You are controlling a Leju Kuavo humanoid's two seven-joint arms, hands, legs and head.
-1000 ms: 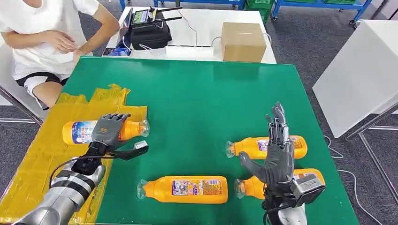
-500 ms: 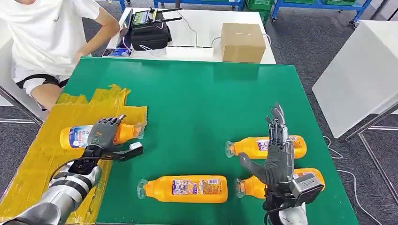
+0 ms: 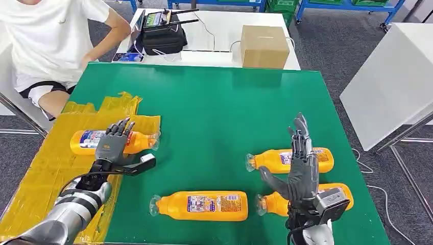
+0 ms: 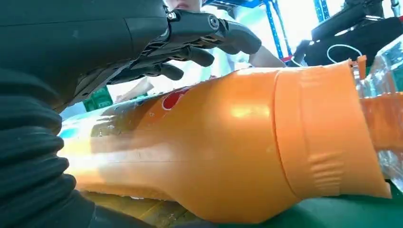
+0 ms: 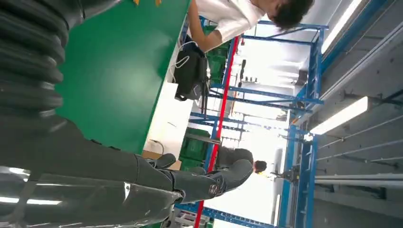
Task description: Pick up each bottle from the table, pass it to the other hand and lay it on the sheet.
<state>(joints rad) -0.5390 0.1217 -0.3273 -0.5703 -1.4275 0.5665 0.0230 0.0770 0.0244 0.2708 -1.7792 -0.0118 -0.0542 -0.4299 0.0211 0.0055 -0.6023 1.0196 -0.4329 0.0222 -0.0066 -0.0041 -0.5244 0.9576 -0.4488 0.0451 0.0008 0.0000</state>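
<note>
An orange bottle point(image 3: 85, 142) lies on its side on the yellow sheet point(image 3: 46, 168) at the left of the green table point(image 3: 214, 107). My left hand point(image 3: 113, 147) hovers just over its middle, fingers spread and lifted, thumb out to the side. The left wrist view shows the same bottle point(image 4: 228, 142) close up, with the fingers point(image 4: 190, 47) arched above it. My right hand point(image 3: 301, 171) stands upright with its fingers apart and holds nothing. Behind it lies a bottle point(image 3: 273, 159), under it a second point(image 3: 273, 204), and a third point(image 3: 201, 205) lies at front centre.
A person in a white shirt point(image 3: 46, 41) sits at the far left corner. Beyond the green table stand a cardboard box point(image 3: 264, 45) and a black case with antennas point(image 3: 163, 33). A white table point(image 3: 393, 76) stands to the right.
My left hand has let go of the bottle on the sheet and lifted its fingers off it. The right hand has stayed where it was.
</note>
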